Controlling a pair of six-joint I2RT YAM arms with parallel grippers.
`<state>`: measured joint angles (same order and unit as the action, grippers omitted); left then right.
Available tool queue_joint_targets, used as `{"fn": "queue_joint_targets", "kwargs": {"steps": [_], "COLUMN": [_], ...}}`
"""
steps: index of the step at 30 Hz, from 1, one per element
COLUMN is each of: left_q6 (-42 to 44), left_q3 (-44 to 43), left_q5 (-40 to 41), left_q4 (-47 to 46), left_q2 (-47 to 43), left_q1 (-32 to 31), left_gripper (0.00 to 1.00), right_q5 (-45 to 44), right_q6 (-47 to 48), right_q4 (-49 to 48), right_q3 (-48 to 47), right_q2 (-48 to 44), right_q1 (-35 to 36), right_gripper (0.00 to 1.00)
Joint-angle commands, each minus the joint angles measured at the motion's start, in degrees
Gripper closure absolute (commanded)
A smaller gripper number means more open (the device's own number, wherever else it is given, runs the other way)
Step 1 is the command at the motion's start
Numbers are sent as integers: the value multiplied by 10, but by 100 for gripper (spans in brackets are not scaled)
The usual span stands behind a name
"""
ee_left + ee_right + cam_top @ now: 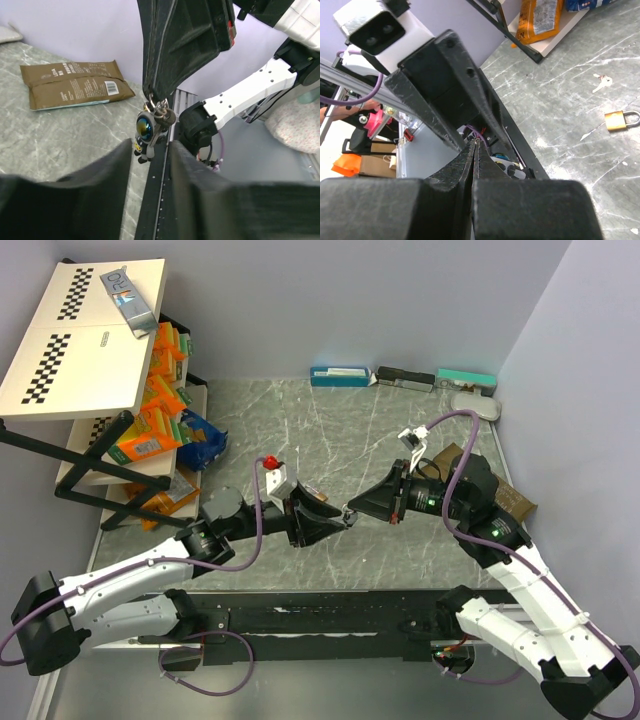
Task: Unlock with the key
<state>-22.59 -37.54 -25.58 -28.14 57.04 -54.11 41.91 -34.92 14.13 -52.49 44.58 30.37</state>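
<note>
Both arms meet above the table.
The right hand pinches a key ring, charm dangling beneath; left hand spread just under it; padlock well apart.

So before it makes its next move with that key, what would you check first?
1. Right gripper shut on the key ring: ok.
2. Astronaut charm hanging free below the ring: ok.
3. Left gripper open and not clamping the charm: ok.
4. Key blade exposed and pointing a usable way: cannot tell; the bunch at the ring is too small to read.
5. Padlock held steady for the key: not ok. It lies on the table, apart from both grippers.
</note>
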Motion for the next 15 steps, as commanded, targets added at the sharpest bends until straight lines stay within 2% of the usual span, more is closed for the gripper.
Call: {"fn": "queue_joint_targets", "kwargs": {"steps": [1,7,15], "left_q6": [4,19,33], "left_q3": [5,-4,-31], "left_q5": [-5,-3,-13], "left_q4": [-31,-36,-46], "left_q2": [-11,-3,23], "left_q1": [-3,-2,-3], "left_gripper": [47,34,37], "right_q5": [12,14,19], "right_q6": [-9,-14,-17], "right_q4": [-24,-31,-32], "right_q3": [-16,-12,-11], "right_q2": [-13,-16,-16], "right_q1": [-1,-2,-3], "right_gripper": [100,100,100]}}
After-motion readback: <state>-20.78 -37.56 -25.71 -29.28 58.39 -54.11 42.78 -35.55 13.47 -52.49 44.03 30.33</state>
